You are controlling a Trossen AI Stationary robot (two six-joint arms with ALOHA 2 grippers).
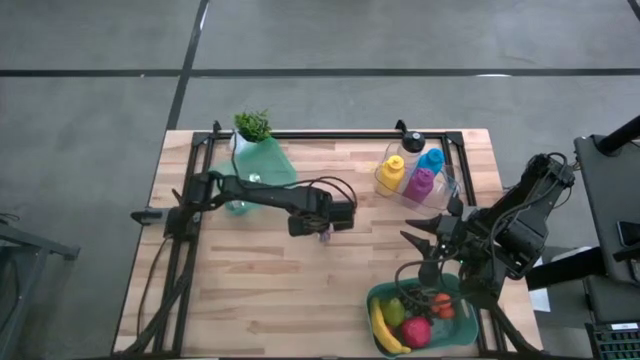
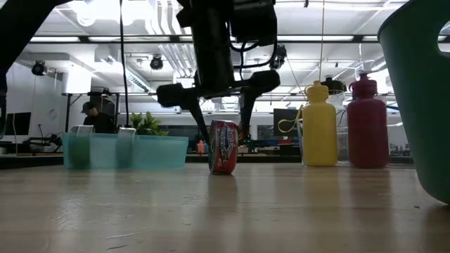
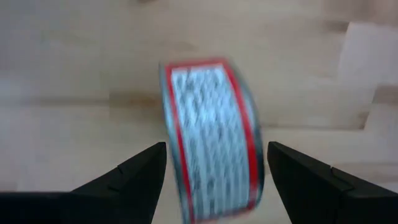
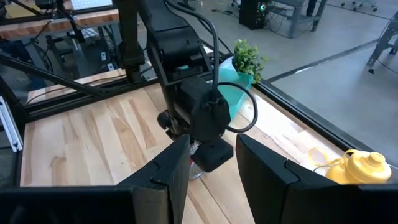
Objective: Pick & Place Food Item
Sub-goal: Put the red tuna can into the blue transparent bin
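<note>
Left gripper (image 2: pixel 223 105) hangs directly over the can (image 2: pixel 223 147), fingers spread wide, one fingertip down either side and neither seen touching. Stands upright on the table (image 1: pixel 250 290) near its middle, that can, long axis vertical, label red-edged. Lies straight below the claw, so the coming move looks like a short drop and a squeeze across the round body. Sits much nearer the left arm than the right.

Right gripper (image 1: pixel 440 240) waits well off from the can, above the green basket (image 1: pixel 375 300) of fruit, jaws narrow with only a slim gap and nothing held.

Seen level across the table: can standing free between the two dark fingers (image 2: pixel 200 116), with daylight on both sides. Hidden from overhead, where the wrist covers nearly all of the can. Shown close from the left wrist: label centred in the gap between the fingertips, though blurred. From the right wrist: only the left arm's back; can barely visible.
</note>
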